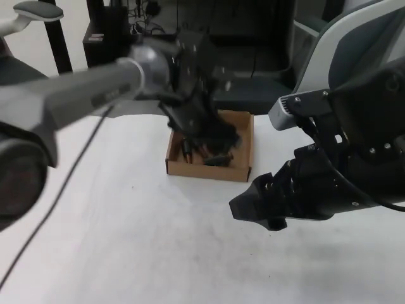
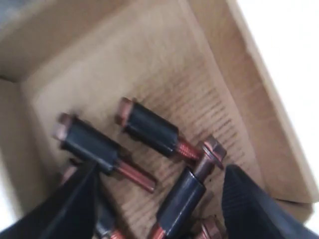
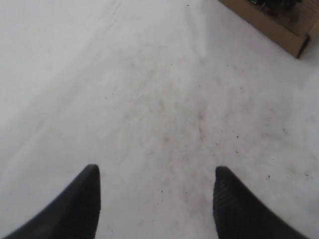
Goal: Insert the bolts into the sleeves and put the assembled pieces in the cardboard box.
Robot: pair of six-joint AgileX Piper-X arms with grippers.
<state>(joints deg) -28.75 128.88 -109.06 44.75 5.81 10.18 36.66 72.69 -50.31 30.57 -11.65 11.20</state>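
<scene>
While the left fingers (image 2: 70, 209) stand spread with nothing pinched between them, they hang just above the floor of the cardboard box (image 2: 249, 99), where several assembled pieces (image 2: 149, 130) lie on the corrugated bottom. Each piece is a copper-coloured bolt (image 2: 213, 149) pushed through a black sleeve (image 2: 94, 144), with the head at one end and the thread poking out at the other. Two of the pieces lie roughly side by side; a third lies at an angle to them, its flanged head just beside the threaded end of the nearer one, and more pieces are partly hidden by the fingers. In the high view the left arm comes in from 9 o'clock, its wrist blurred over the box, which rests on the white desk (image 1: 126, 240) at about 12 o'clock from the desk's middle. The right fingers (image 3: 75, 209) are likewise spread and hold nothing, with plain desk surface between their tips. In the high view they sit at about 4 o'clock from the box, well apart from it, and the right arm rises behind them toward 3 o'clock.
</scene>
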